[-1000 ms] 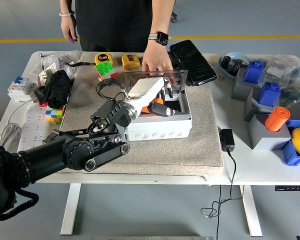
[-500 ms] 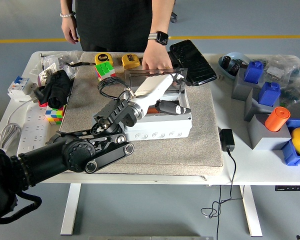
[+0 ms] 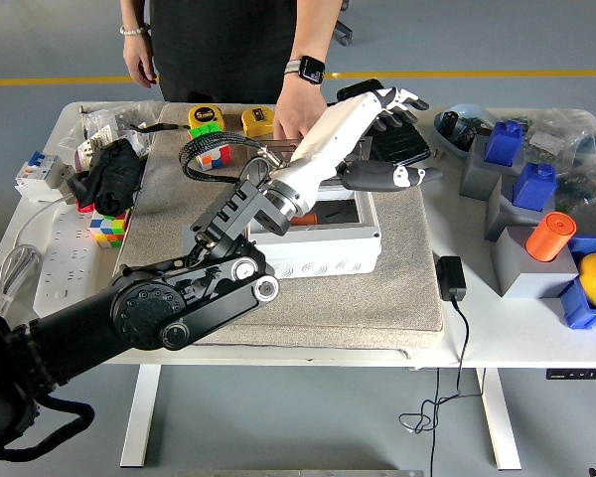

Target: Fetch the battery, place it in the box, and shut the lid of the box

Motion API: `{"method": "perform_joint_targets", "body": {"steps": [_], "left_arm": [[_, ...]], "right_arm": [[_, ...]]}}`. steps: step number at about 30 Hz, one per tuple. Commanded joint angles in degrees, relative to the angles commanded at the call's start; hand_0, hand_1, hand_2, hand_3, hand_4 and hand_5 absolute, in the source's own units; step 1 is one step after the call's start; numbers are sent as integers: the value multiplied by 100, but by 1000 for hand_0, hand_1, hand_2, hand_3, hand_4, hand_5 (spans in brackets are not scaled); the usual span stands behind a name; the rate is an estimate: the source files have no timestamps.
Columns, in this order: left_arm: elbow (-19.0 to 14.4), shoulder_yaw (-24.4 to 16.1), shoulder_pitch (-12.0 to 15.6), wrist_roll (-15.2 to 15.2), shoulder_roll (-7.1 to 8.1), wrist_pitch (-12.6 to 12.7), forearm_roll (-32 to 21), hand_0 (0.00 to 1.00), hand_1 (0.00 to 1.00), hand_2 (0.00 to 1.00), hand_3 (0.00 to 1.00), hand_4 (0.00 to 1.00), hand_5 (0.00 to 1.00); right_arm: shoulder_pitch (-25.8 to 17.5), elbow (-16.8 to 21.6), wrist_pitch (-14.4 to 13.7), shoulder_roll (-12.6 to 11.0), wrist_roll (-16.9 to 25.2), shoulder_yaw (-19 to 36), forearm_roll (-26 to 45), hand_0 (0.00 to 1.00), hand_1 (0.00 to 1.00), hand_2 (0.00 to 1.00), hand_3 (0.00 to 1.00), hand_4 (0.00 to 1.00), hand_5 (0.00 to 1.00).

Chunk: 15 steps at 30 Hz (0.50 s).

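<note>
Head view: left hand (image 3: 372, 124) hides box (image 3: 318, 243) lid; battery unclear.

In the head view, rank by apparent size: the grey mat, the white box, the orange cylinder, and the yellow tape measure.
1. Grey mat, clearly the largest.
2. White box, partly covered by the left hand.
3. Orange cylinder.
4. Yellow tape measure. It looks only slightly smaller than the cylinder and sits farther from the camera, so this last pair is uncertain.

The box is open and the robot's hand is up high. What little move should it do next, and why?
Probably reach the left hand behind the upright clear lid to tip it forward. The box is open, something orange lies inside, and the spread fingers hold nothing.
</note>
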Motion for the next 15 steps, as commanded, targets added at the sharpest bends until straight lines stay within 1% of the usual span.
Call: {"method": "perform_joint_targets", "body": {"steps": [1, 3, 4, 6, 8, 9, 10, 14, 15], "left_arm": [[78, -108, 0, 89, 0, -58, 60, 749, 784, 761, 749, 998, 431], [175, -192, -6, 218, 0, -140, 137, 749, 784, 761, 749, 998, 431], [215, -215, -9, 284, 0, -181, 161, 776, 816, 795, 783, 998, 458], [351, -261, -19, 523, 42, -335, 277, 776, 816, 795, 783, 998, 458], [416, -292, -9, 673, 97, -425, 346, 776, 816, 795, 783, 998, 458], [434, -322, 10, 802, 149, -510, 416, 776, 816, 795, 783, 998, 458], [428, -341, 27, 903, 191, -580, 450, 752, 816, 792, 783, 998, 497], [297, -378, 92, 1312, 366, -856, 593, 752, 816, 792, 783, 998, 497], [222, -382, 119, 1470, 423, -969, 651, 752, 816, 792, 783, 998, 497]], "right_arm": [[1, 4, -2, -1, 3, 2, -1, 607, 638, 641, 569, 980, 560], [2, 7, -5, -2, 6, 8, -1, 607, 638, 641, 569, 980, 560], [2, 7, -5, -1, 7, 10, 0, 608, 638, 640, 570, 980, 560], [3, 6, -2, 0, 6, 17, 2, 608, 638, 640, 570, 980, 560], [2, 5, 1, -1, 4, 18, 4, 608, 638, 640, 570, 980, 560], [1, 4, 3, -3, 2, 16, 2, 608, 638, 640, 570, 980, 560], [-1, 4, 4, -6, 2, 16, 1, 608, 638, 640, 570, 980, 560], [-5, 3, 8, -23, -8, 24, -10, 608, 638, 640, 570, 980, 560], [-10, 2, 7, -27, -14, 31, -15, 608, 638, 640, 570, 980, 560]]}}
